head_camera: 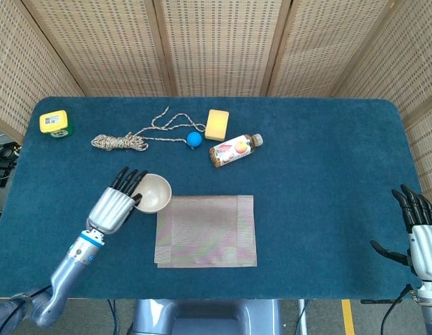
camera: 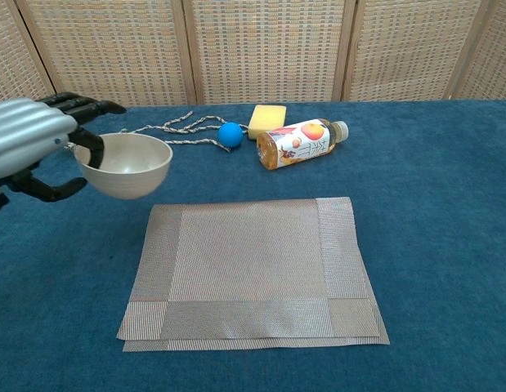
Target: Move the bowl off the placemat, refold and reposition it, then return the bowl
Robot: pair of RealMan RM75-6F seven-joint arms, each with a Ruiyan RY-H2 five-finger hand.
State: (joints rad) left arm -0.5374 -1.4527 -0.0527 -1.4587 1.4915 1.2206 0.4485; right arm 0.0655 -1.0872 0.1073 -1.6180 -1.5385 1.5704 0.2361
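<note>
My left hand holds the bowl at frame left, beside the placemat; my right hand hangs spread, holding nothing.

One bowl, one placemat

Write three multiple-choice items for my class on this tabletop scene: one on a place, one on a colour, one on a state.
1. Where is the bowl?
A. on the placemat
B. in the left hand, left of the placemat
C. beside the bottle

2. What colour is the small ball?
A. blue
B. red
C. white

3. How is the bottle placed?
A. upright
B. lying on its side
C. standing in the bowl

Answers: 1 B, the left hand grips the bowl's rim, off the placemat. 2 A, it shows blue beside the yellow sponge. 3 B, its cap points sideways along the table.
</note>
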